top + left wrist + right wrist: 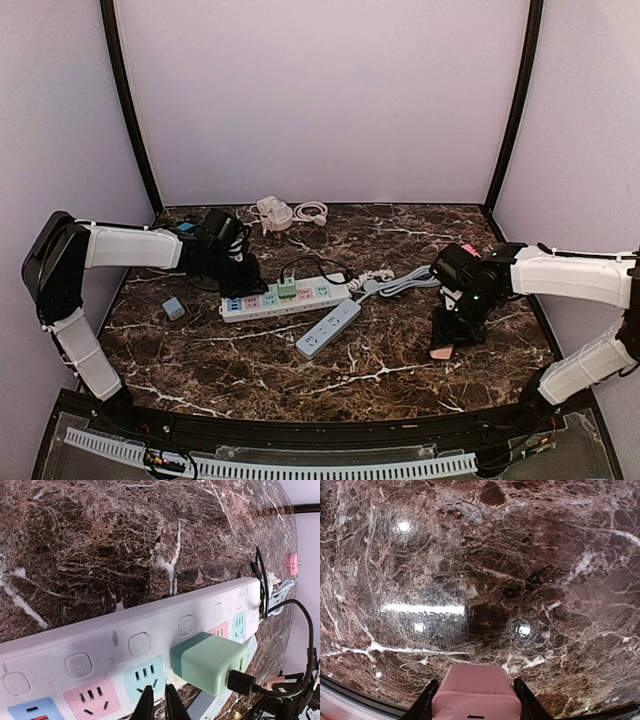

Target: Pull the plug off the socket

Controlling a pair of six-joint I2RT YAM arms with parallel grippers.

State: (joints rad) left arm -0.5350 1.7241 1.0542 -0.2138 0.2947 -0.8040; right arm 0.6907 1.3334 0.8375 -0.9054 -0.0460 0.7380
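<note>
Pink plug (476, 696) clamped in right gripper (446, 340) — arm angled down.

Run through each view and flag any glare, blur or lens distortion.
Top external: soft, even light, sharp throughout, no obvious glare. Left wrist: the wide-angle lens exaggerates perspective along the power strip, while the green plug is crisp and glare-free. Right wrist: bright glare spots and one long streak lie on the marble table, and the pink plug at the bottom edge looks slightly soft.
</note>
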